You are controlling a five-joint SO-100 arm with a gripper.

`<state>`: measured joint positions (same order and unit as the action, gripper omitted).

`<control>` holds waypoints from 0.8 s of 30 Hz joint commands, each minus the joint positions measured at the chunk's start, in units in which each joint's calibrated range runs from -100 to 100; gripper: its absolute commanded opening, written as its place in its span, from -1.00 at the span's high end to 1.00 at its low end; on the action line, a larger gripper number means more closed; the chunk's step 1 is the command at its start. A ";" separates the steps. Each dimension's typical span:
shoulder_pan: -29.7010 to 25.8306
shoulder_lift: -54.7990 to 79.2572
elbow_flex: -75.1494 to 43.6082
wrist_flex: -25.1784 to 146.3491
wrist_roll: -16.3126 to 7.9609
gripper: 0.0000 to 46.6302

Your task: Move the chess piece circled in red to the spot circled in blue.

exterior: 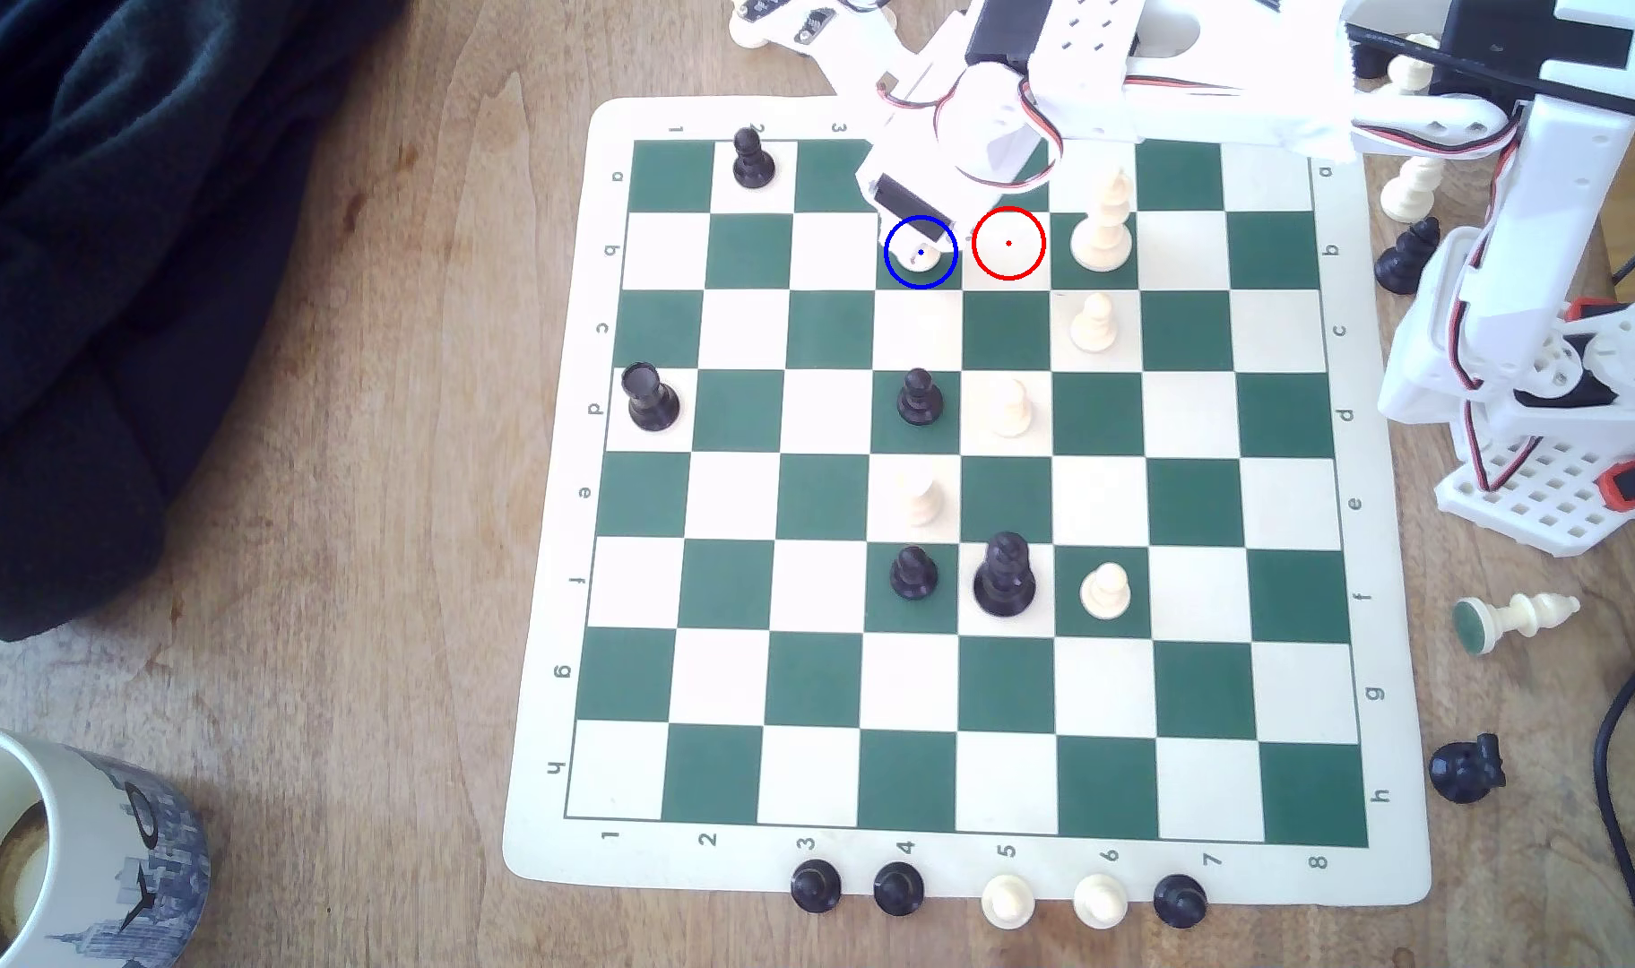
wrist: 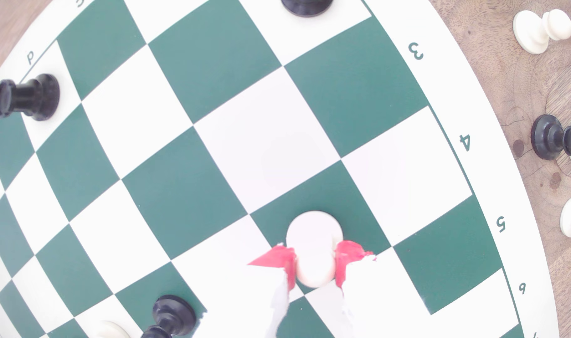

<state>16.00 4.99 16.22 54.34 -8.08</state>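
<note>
The gripper is covering most of the chess piece and the spot beneath it; glare is washing out the arm above.

Chess piece: small cream-white pawn, ball head, flared round base; upright, base on a dark green square, head pinched between red claw pads. Spot: dark green square ringed in blue, occupied by this pawn.
</note>
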 commanded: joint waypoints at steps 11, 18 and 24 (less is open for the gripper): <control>-0.09 0.02 -3.53 -0.53 -0.05 0.97; -0.09 0.11 -3.80 -0.53 -0.24 0.71; 0.46 -0.15 -3.98 -0.53 -0.54 0.26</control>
<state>16.00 6.24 16.22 54.18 -8.08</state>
